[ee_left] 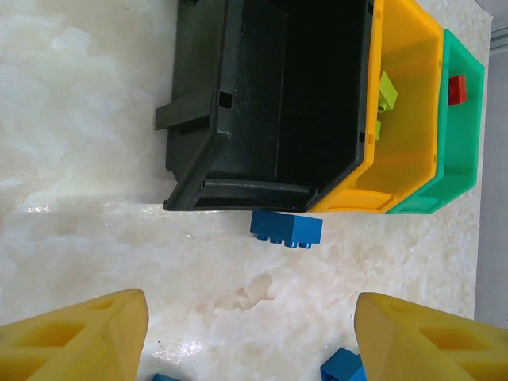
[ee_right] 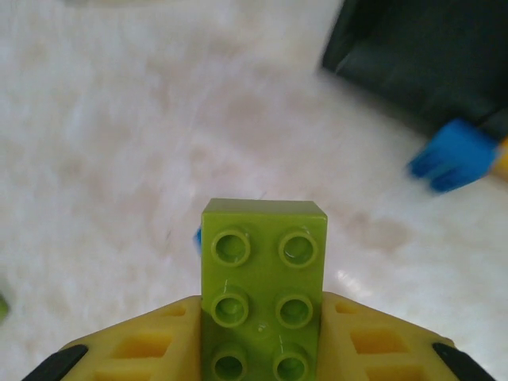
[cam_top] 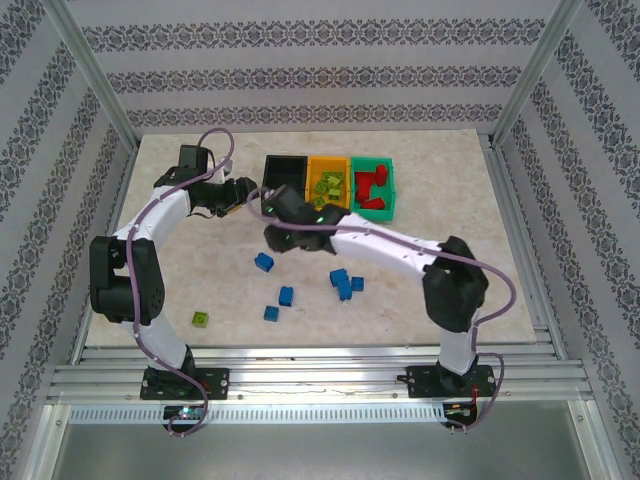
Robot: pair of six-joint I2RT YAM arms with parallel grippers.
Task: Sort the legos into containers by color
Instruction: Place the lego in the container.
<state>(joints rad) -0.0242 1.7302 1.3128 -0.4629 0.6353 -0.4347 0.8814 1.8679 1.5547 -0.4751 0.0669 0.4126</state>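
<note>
Blurred table [ee_right: 111, 135] beneath right hand [ee_right: 260, 317] clamping cut-off lego [ee_right: 263, 238].

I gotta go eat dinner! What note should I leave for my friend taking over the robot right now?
Left gripper: open, empty, hovering before the black bin.
Right gripper: shut on a lime brick, above the table.
Done: lime bricks sit in the orange-yellow bin, red bricks in the green bin; the black bin looks empty.
Left: bin the held brick, fetch the loose lime brick, then probably put the blue bricks, all on the table, into the black bin.
</note>
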